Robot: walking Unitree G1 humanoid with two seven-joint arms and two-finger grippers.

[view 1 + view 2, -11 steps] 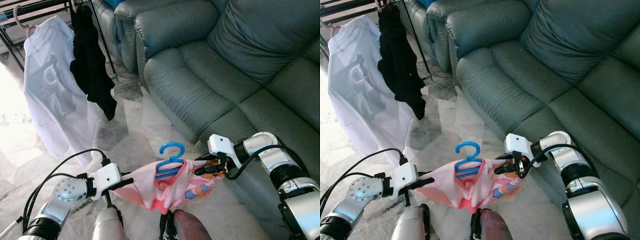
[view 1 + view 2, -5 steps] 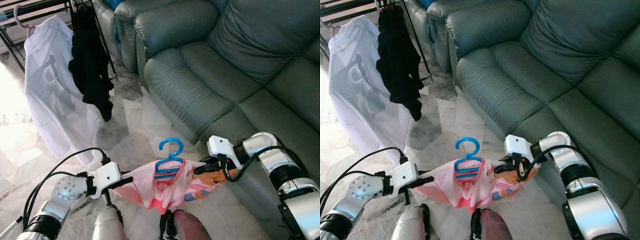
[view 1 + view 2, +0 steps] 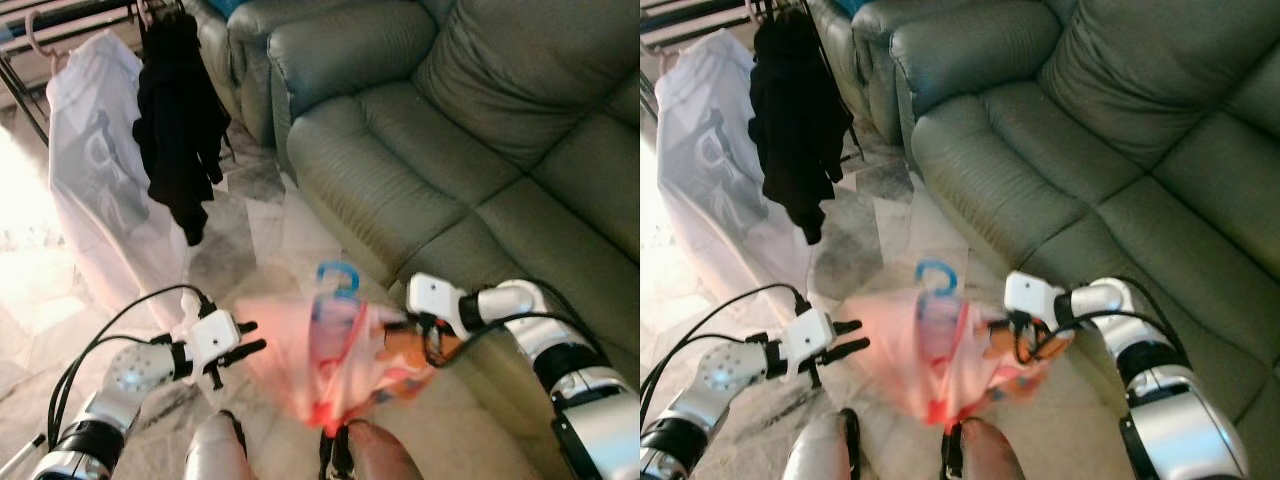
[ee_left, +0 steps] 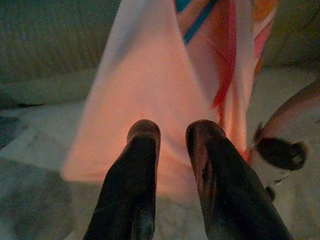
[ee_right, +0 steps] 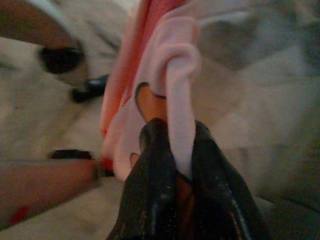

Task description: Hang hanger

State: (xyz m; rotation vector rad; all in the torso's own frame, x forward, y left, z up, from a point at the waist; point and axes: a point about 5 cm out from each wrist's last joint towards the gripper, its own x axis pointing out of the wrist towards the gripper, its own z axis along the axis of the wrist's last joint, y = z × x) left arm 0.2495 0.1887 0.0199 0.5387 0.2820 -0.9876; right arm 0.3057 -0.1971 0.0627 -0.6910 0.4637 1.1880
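The blue hanger (image 3: 336, 290) sits low in the middle of my head view, its hook standing up at about 12 o'clock above the pink garment (image 3: 325, 365) it carries; both are blurred. The garment droops from the hanger in a loose bunch over the pale marble floor (image 3: 255, 250), just above my two feet at 6 o'clock. My right gripper (image 5: 172, 137) is at 3 o'clock of the hanger and has its two black fingers pinched tight on a fold of the pink cloth, which runs up between them in the wrist view. My left gripper (image 3: 243, 350) is at 9 o'clock of the garment, a little apart from it, with its fingers (image 4: 142, 145) spread and nothing between them; in its wrist view the pink fabric hangs just ahead of the tips. Further out, the grey-green sofa (image 3: 450, 130) takes up the side from 12 to 4 o'clock. At 10 to 11 o'clock a white shirt (image 3: 100, 170) with a grey print and a black garment (image 3: 180, 130) hang side by side from a dark clothes rack (image 3: 60, 15), the white shirt on a pink hanger (image 3: 38, 30).
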